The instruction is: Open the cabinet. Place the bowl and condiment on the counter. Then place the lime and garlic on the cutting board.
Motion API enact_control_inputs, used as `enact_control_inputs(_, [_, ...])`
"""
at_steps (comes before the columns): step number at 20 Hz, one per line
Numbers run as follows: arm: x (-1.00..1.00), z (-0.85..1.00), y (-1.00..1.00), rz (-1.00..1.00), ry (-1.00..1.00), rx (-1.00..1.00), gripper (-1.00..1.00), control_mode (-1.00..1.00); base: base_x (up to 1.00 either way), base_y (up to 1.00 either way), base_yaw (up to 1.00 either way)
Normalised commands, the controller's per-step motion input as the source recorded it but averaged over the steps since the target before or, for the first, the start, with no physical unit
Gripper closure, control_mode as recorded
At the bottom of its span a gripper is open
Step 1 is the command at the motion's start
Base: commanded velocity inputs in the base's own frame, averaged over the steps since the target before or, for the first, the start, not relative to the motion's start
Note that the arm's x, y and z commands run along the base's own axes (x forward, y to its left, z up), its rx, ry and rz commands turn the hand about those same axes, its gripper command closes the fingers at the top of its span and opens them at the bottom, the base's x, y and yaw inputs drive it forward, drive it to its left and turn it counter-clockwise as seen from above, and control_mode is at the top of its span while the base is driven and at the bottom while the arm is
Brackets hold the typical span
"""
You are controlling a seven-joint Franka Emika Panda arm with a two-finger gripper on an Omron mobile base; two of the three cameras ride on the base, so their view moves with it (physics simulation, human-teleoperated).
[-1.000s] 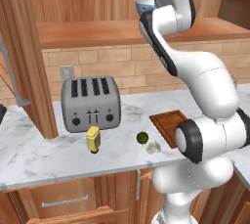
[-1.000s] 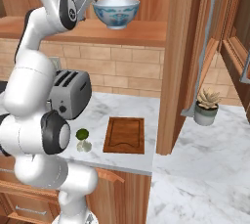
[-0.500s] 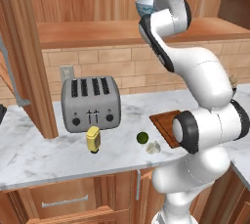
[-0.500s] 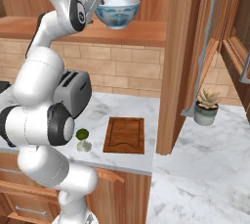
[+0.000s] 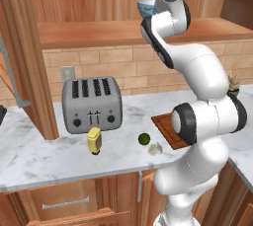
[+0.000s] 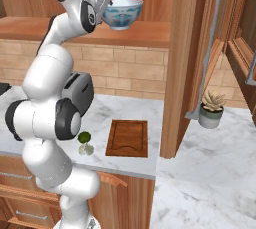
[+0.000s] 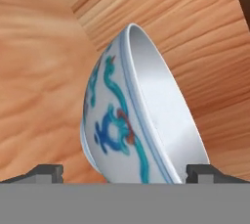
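The cabinet stands open, its door (image 5: 24,57) swung out to the left. The bowl (image 6: 123,13) sits upright on the cabinet shelf (image 5: 94,32), white with a blue-teal pattern. My gripper (image 6: 111,7) is level with it at its left side and open. In the hand view the two fingertips (image 7: 46,171) flank the bowl (image 7: 141,125) without closing on it. The yellow condiment (image 5: 94,140) stands on the counter (image 5: 39,156) in front of the toaster. The lime (image 5: 144,138) and garlic (image 5: 155,148) lie on the marble just left of the cutting board (image 6: 128,138).
A silver toaster (image 5: 92,104) stands against the brick wall under the shelf. The right cabinet door (image 6: 185,53) hangs open edge-on, with its bar handle (image 6: 209,48). A small potted plant (image 6: 212,110) sits on the counter behind it.
The hand has moved right along the shelf toward the bowl, and the arm has straightened upward. The jaws stayed open. The bowl has not moved.
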Motion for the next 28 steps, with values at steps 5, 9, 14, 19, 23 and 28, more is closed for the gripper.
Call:
enact_control_inputs(5, [0.18, 0.0, -0.07, 0.0, 0.0, -0.01, -1.0, -1.0, 0.0, 0.0, 0.0])
enact_control_inputs(9, [0.2, 0.0, -0.06, 0.0, 0.0, 0.0, -1.0, -1.0, 0.0, 0.0, 0.0])
enact_control_inputs(14, [0.36, 0.0, -0.09, -0.01, 0.0, 0.0, -1.0, -1.0, 0.0, 0.0, 0.0])
enact_control_inputs(19, [0.11, 0.0, -0.11, -0.01, 0.0, 0.0, 1.0, -1.0, 0.0, 0.0, 0.0])
enact_control_inputs(23, [-0.21, 0.0, -0.02, -0.03, 0.0, 0.0, 1.0, -1.0, 0.0, 0.0, 0.0])
enact_control_inputs(28, [-0.73, 0.0, 0.03, -0.03, -0.01, 0.0, 1.0, -1.0, 0.0, 0.0, 0.0])
